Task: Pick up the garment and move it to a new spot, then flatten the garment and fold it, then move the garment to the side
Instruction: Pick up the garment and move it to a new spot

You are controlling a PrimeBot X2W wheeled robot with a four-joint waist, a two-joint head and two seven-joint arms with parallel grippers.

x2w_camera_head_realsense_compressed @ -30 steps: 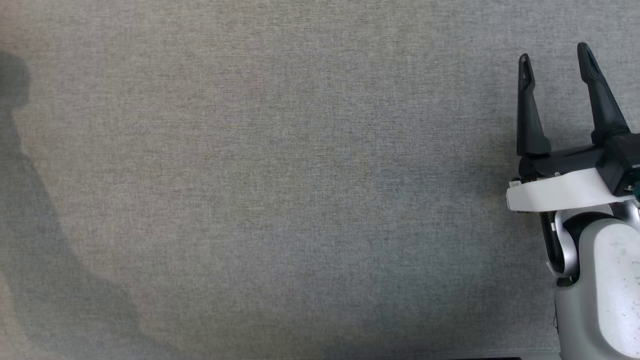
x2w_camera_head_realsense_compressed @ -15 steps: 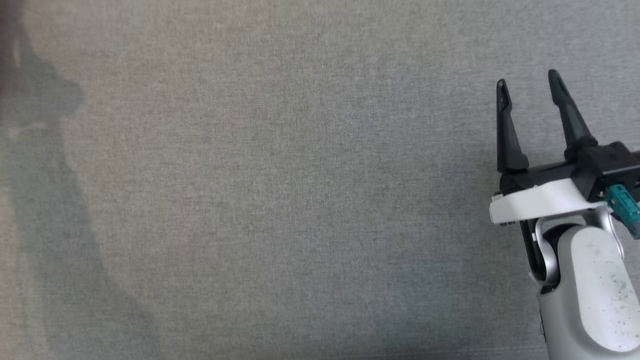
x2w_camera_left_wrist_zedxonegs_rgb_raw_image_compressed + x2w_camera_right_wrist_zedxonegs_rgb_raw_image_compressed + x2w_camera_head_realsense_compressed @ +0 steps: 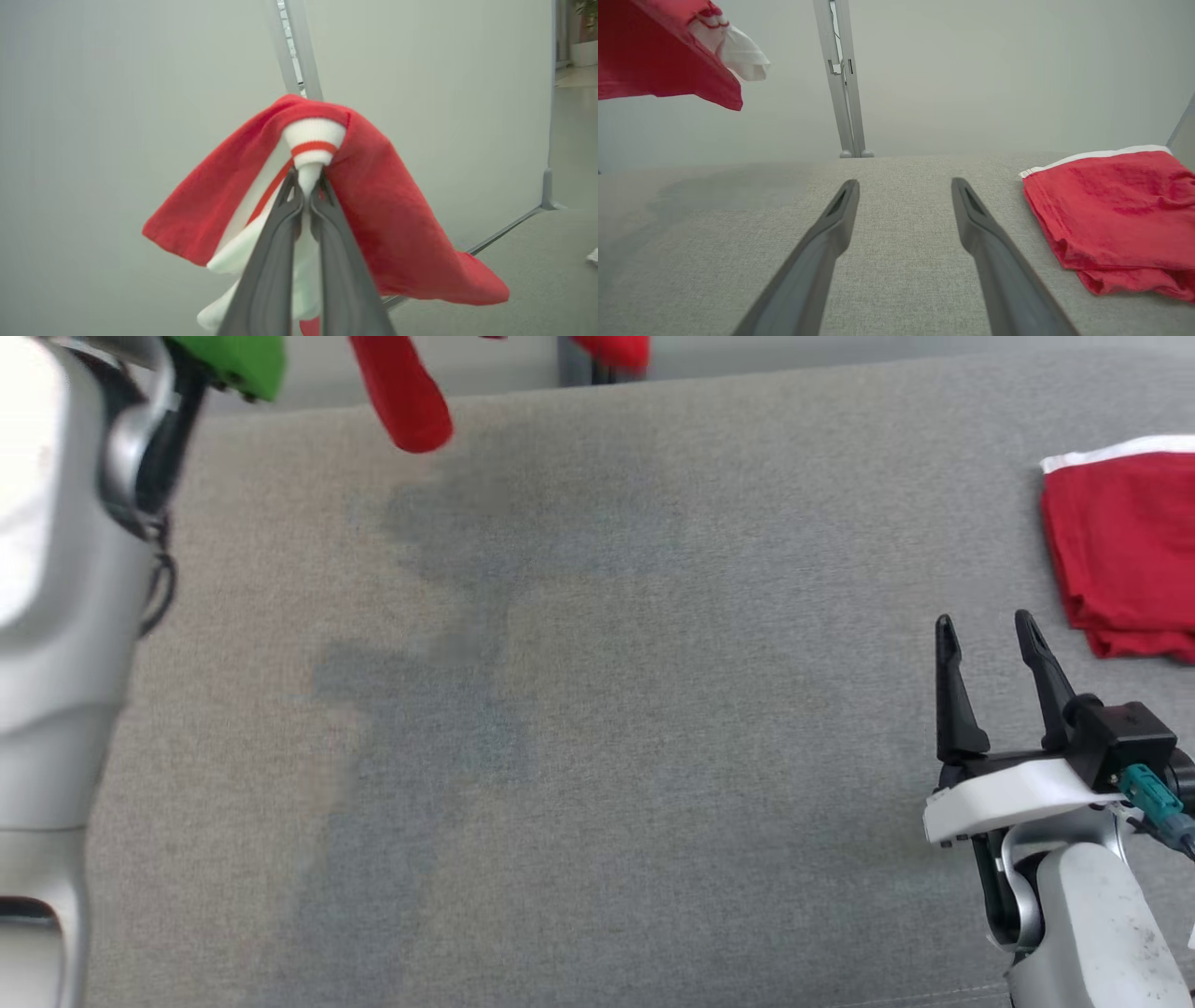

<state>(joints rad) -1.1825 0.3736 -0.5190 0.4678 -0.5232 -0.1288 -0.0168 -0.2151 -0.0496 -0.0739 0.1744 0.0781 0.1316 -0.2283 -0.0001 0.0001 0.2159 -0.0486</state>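
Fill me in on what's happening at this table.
The robot's left gripper is shut on a red and white garment, holding it in the air with the cloth draping down around the fingers. The right gripper hangs open and empty over the grey surface. A folded red garment lies on that surface, to the right of the right gripper.
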